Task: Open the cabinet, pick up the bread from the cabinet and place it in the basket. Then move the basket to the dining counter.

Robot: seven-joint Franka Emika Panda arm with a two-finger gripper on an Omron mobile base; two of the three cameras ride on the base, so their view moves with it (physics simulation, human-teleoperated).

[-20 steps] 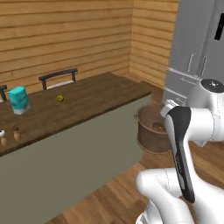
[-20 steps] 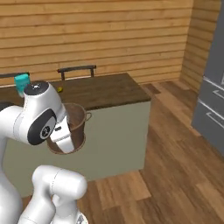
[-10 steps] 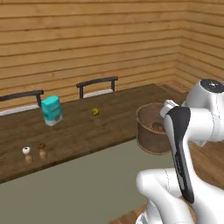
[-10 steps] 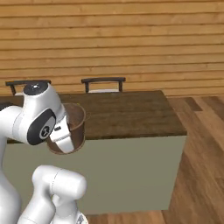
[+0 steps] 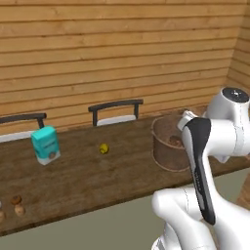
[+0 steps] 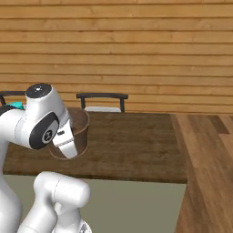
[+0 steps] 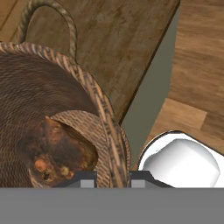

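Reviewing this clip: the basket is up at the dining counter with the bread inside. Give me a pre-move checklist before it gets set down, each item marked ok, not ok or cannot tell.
1. Bread lies inside the basket: ok, seen in the hand view and left base view.
2. Gripper is shut on the basket rim, one fingertip on each side of the wall: ok.
3. Basket is over the dining counter: ok in the left base view; the hand view puts its near side close to the counter's edge.
4. Basket base resting on the counter top: cannot tell.
5. Set-down spot is apart from the yellow ball and teal carton: ok.
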